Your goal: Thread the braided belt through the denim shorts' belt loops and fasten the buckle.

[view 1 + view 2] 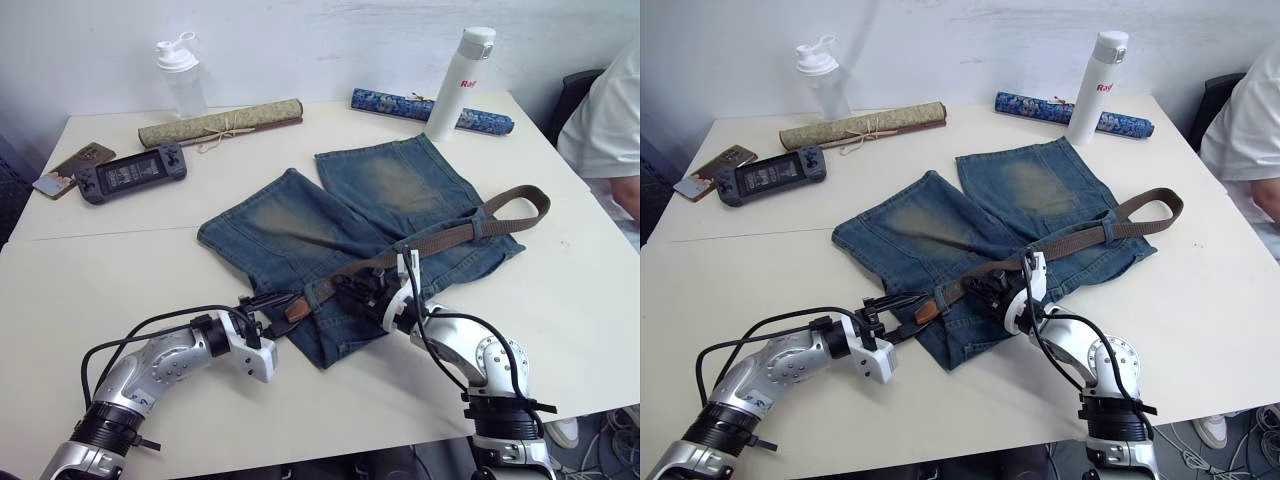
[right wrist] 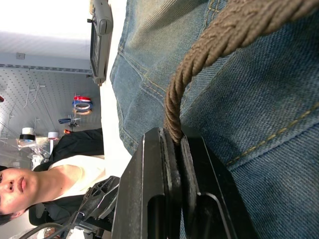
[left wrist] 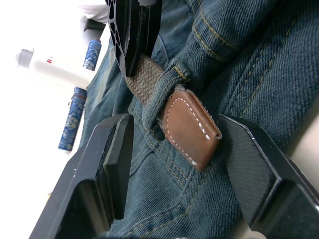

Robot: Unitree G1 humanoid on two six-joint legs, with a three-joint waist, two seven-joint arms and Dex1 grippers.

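While the denim shorts (image 1: 350, 235) lie flat in the middle of the white table (image 1: 120, 270), waistband toward the robot, the left gripper (image 3: 172, 164) sits at the waistband's left end with its 2 fingers partly open, holding nothing. Between those fingers lies the brown leather tip (image 3: 192, 127) of the braided belt (image 1: 440, 238), poking out of a belt loop (image 3: 162, 92). To the right, the right gripper (image 2: 172, 144) is closed tight on the belt strap, pinching it against the denim. From there the belt runs up and right across the shorts and curls into a loop near the table's right side. A person's white sleeve (image 1: 610, 120) shows at the far right edge.
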